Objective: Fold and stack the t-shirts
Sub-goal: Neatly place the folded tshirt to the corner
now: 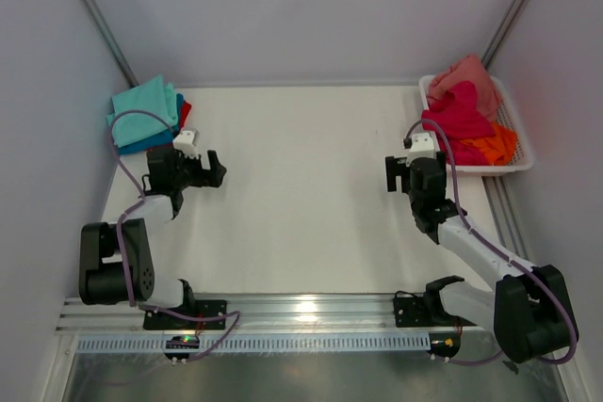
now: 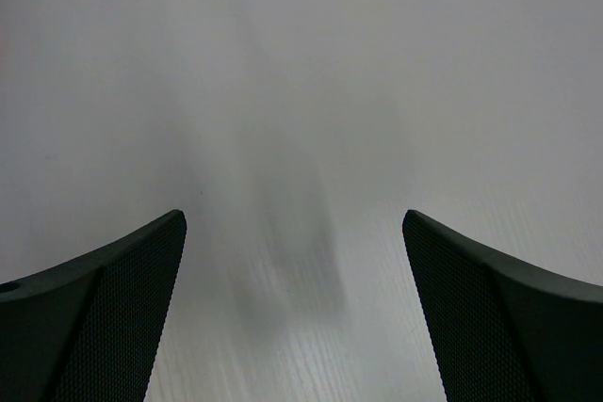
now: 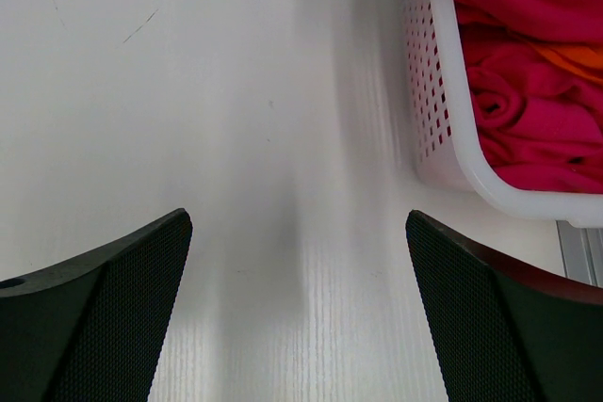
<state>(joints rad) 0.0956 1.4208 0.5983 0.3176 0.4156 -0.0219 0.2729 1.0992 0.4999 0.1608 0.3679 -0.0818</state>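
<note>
Crumpled magenta cloth t-shirt (image 1: 457, 118) in white mesh basket (image 1: 490, 170): ahead-right of right gripper (image 1: 396, 174), the nearer; left gripper (image 1: 215, 172) well apart. Both wide, empty.

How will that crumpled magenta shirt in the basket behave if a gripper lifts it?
Probably floppy: the magenta shirt lies in soft rolled folds, so it should droop and unfurl. It is likely light, since it looks like thin cloth. It may drag along the orange shirt lying against it in the basket.
</note>
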